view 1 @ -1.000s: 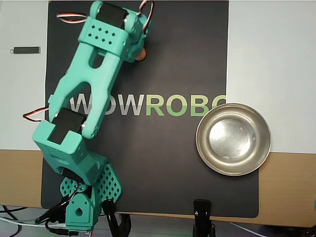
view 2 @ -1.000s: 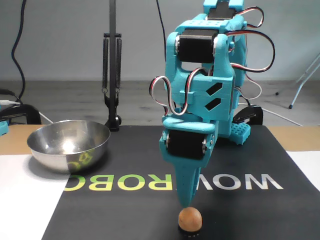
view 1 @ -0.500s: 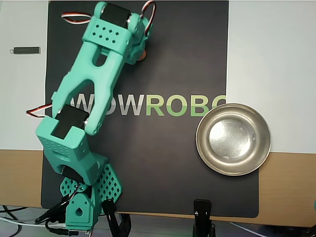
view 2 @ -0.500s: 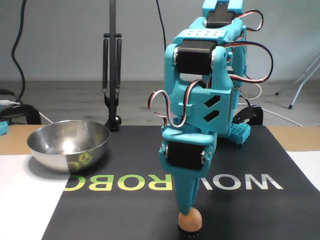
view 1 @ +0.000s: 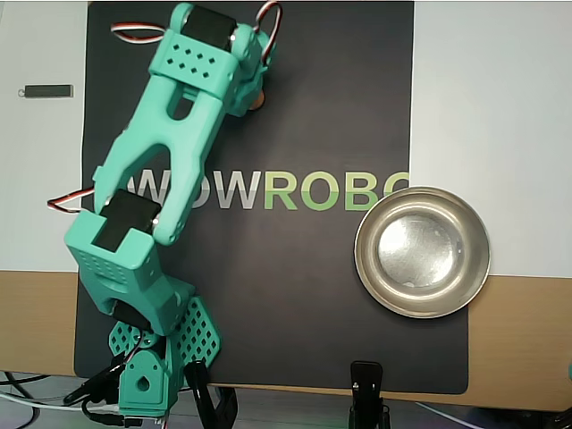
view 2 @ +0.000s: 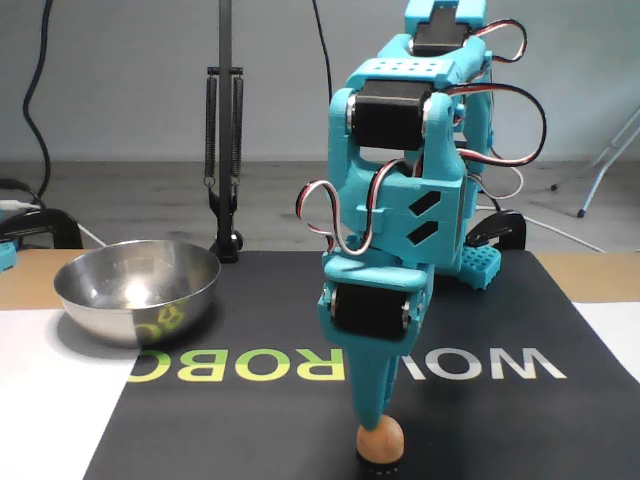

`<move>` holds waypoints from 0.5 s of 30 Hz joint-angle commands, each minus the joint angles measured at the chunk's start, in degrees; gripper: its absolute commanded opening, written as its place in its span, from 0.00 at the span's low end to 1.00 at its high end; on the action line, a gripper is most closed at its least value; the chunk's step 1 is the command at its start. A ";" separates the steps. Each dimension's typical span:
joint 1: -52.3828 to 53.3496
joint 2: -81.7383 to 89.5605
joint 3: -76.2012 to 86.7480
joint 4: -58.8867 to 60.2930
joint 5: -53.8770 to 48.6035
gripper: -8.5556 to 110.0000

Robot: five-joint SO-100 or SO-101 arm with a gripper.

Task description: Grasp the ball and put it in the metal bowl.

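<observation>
While the gripper (view 2: 374, 422) touches the ball (view 2: 381, 440) near the mat (view 2: 250, 440) edge | jaw state unclear | bowl (view 2: 137, 289) well apart

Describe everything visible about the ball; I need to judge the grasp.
The ball is small, round, matte orange-tan, with a dark patch at its base. It sits on the black mat near its front edge in the fixed view. The gripper reaches down in front of its top. Overhead, only a sliver shows beside the arm.
</observation>
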 commanded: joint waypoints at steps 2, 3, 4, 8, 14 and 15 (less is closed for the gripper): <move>-0.09 1.05 -1.41 0.62 -0.09 0.26; -0.09 1.05 -1.49 0.62 -0.09 0.26; 0.00 1.05 -1.58 0.62 -0.09 0.26; 0.09 1.05 -1.76 0.70 -0.09 0.26; 0.09 1.05 -1.76 0.70 -0.09 0.26; 0.09 1.05 -1.76 0.70 -0.09 0.26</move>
